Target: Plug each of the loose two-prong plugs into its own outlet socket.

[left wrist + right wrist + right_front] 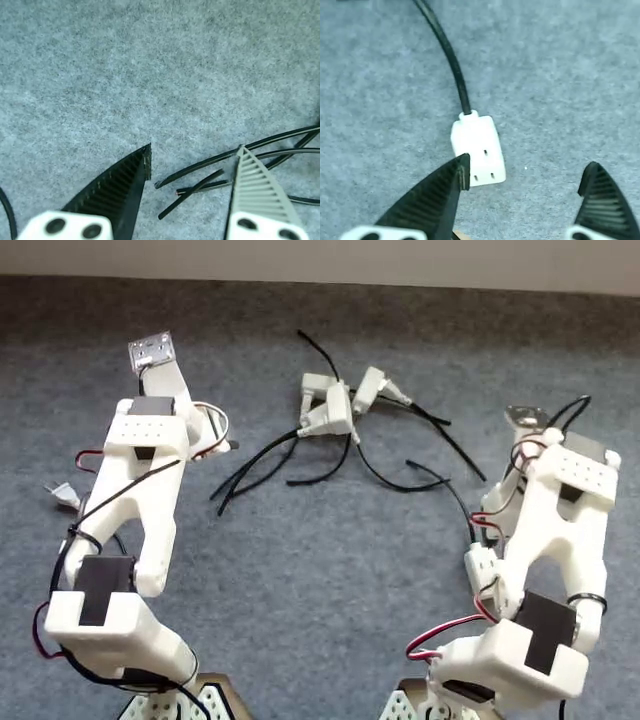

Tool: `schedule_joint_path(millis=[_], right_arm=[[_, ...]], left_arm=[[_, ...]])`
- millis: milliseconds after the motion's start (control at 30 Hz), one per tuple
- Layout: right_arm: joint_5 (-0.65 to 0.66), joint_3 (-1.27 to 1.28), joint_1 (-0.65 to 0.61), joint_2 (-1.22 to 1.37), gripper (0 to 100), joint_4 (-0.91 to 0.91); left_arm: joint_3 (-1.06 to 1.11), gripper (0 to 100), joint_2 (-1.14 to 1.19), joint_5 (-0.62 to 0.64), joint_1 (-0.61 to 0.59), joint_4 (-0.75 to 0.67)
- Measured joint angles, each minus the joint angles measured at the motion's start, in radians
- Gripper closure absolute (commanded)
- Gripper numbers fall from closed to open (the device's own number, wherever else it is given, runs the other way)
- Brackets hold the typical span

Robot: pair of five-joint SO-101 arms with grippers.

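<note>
Your left gripper [194, 150] stood spread over the grey felt table cover [100, 75]. Its ribbed black finger [120, 190] and ribbed pale grey finger [252, 180] were wide apart, with nothing held between them. The cut ends of thin black cords [200, 182] lay on the cloth just beside the grey finger.

Your right gripper [529, 162] was likewise spread and held nothing. A white rectangular outlet socket [477, 145] on a thick black cord [447, 55] lay flat at the tip of one of its black fingers, small slots showing on its upper face.

In the high view, a tangle of white plugs and sockets [330, 410] with black cords sat in the upper centre of the frame, between the two arms and apart from both. A small white plug [62, 496] lay alone at the left edge, just beside your left arm [140, 500].
</note>
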Motion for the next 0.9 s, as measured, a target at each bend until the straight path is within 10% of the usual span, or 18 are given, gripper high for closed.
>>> schedule_joint_path(millis=[700,900], right_arm=[[-0.114,0.382,-0.153,0.002,66.5,-0.265],[-0.114,0.479,-0.146,-0.015,87.9,-0.42]], left_arm=[[0.166,74,0.0,0.166,-0.02,-0.206],[0.166,74,0.0,0.181,-0.029,-0.206]])
